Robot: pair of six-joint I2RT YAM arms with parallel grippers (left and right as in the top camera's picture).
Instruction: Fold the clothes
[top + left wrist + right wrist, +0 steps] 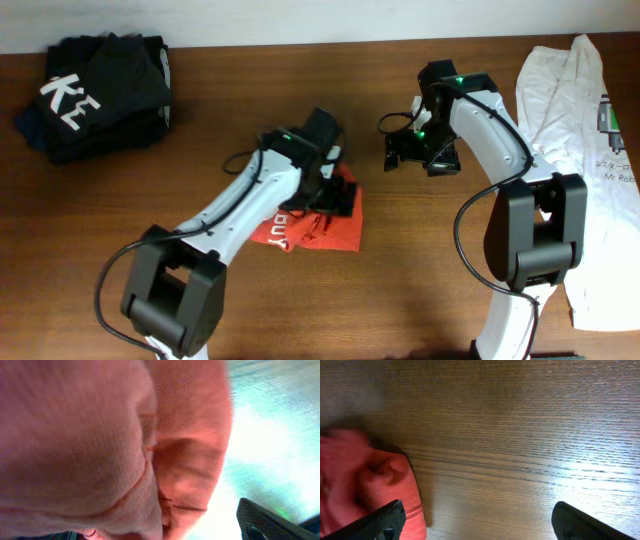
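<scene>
The left wrist view was mostly blocked by blurred red-orange cloth pressed close to the lens, with only one dark finger [267, 522] cut off at the lower right corner. The left gripper [338, 190] was opening and did not hold the cloth. From overhead, the T-shirt [322, 232] lay in a small folded bundle near the middle of the table [250, 80], its white lettering partly hidden under the left arm, which reached forward and down onto the bundle's upper edge. The right arm bent inward, and the right gripper [416, 152] hung over bare wood, just right of the bundle, its fingers spread wide and holding nothing.
</scene>
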